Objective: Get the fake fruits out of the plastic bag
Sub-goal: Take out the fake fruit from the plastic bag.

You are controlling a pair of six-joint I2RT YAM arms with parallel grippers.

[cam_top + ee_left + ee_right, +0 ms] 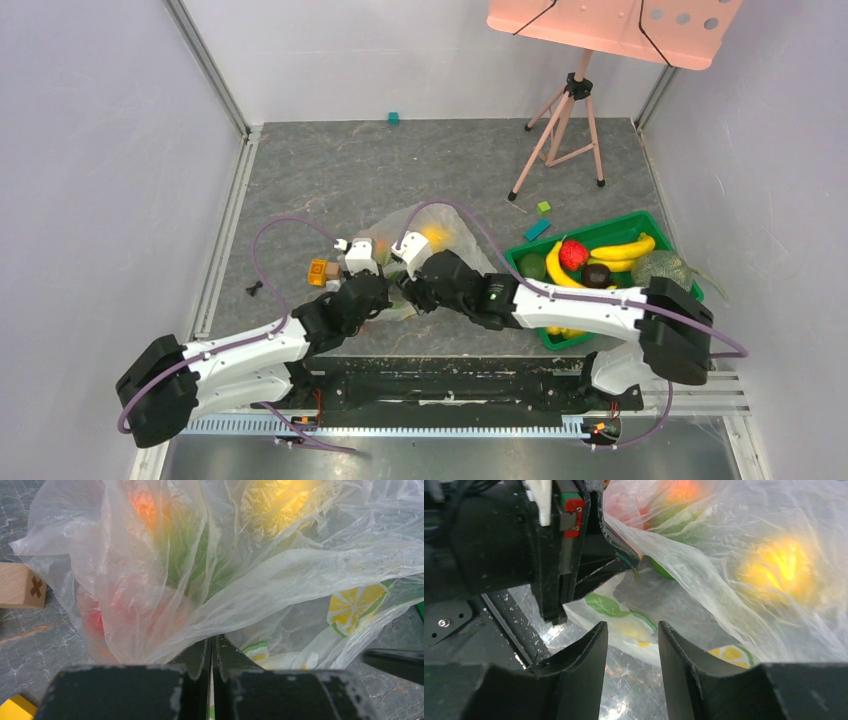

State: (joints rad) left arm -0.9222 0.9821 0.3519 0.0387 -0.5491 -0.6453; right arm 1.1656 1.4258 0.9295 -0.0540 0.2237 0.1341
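The plastic bag (440, 235) lies crumpled at the middle of the grey tabletop (330, 170), just beyond where the two arms meet. The left fingers (205, 655) are clenched on a fold of film at its near edge — the thin sheet rises out of the seam between them and fans away. Through the film the fake fruits (142, 505) show as blurred glows, all inside the bag: orange at the far left, a yellow fruit (280, 500) at the far right, green between them and a red fruit (95, 620) low on the left.

The right fingers (406, 290) sit just right of the left ones, released and standing partly apart. In the right wrist view, bag film with a lemon-slice print (634, 625) shows in the gap. Whether the tips touch it I cannot tell.

To the right, a green tray (640, 222) holds more fruits — among them a banana (625, 248) and a red berry (573, 254). An orange-and-yellow block (318, 272) sits on the tabletop left of the bag, and a pale wooden block (20, 585) marked with a cross lies near the bag's left side. At the far end stands a tripod (565, 130) carrying a pink board (610, 25).
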